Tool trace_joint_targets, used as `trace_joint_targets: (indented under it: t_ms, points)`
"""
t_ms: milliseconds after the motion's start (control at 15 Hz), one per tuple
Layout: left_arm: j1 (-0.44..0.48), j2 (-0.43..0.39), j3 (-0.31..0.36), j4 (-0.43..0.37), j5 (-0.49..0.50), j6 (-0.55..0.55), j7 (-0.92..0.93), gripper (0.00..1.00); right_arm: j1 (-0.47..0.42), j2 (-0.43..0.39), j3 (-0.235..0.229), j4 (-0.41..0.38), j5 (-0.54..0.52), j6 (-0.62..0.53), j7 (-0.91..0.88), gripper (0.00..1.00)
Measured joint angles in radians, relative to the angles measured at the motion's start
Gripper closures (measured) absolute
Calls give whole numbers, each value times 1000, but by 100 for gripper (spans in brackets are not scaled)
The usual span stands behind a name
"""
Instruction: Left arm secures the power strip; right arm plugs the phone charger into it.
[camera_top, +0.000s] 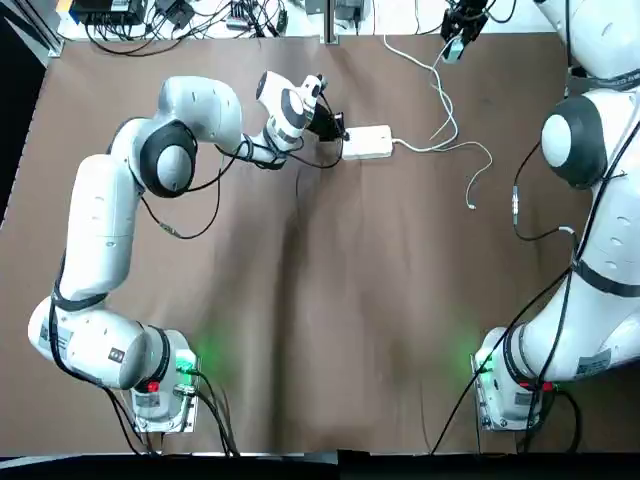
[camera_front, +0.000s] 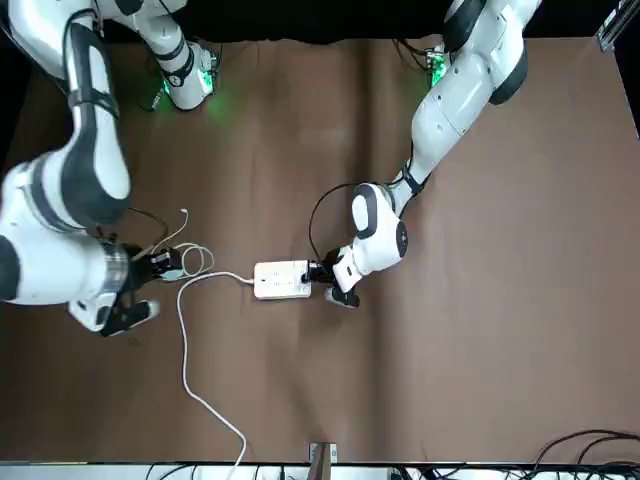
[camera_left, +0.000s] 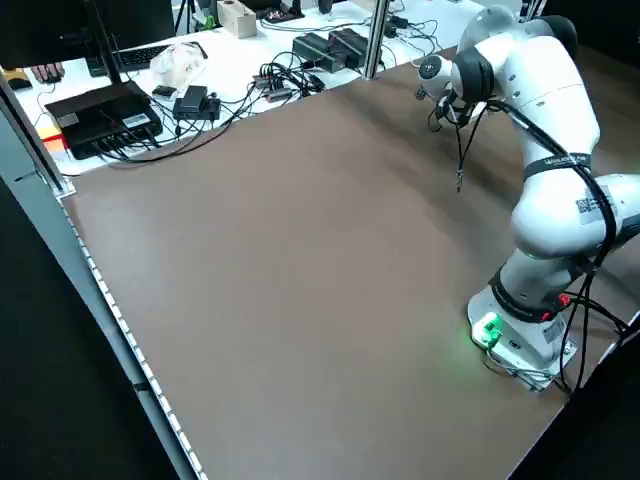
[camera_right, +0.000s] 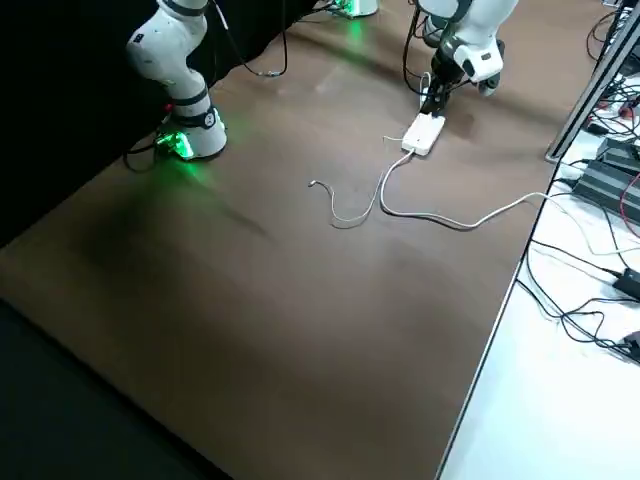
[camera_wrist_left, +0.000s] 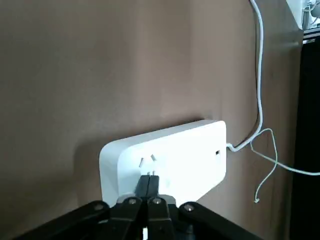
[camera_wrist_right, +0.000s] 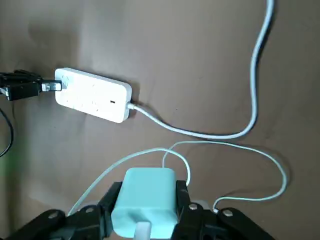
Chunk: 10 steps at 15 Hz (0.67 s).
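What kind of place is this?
Likely a robotics lab: two white jointed robot arms on a brown-covered table, and a white bench behind with tangled black cables.

So we've got a brown-covered table with the white power strip sitting right on it, plus its thick white cord and a thin curly cable.
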Motion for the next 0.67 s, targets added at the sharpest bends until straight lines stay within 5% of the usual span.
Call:
trace_joint_targets:
  t_ms: [667]
  points:
    - [0, 0, 0, 0, 0, 0, 0, 99, 173, -13, 2, -253, 0, 259, 220, 52]
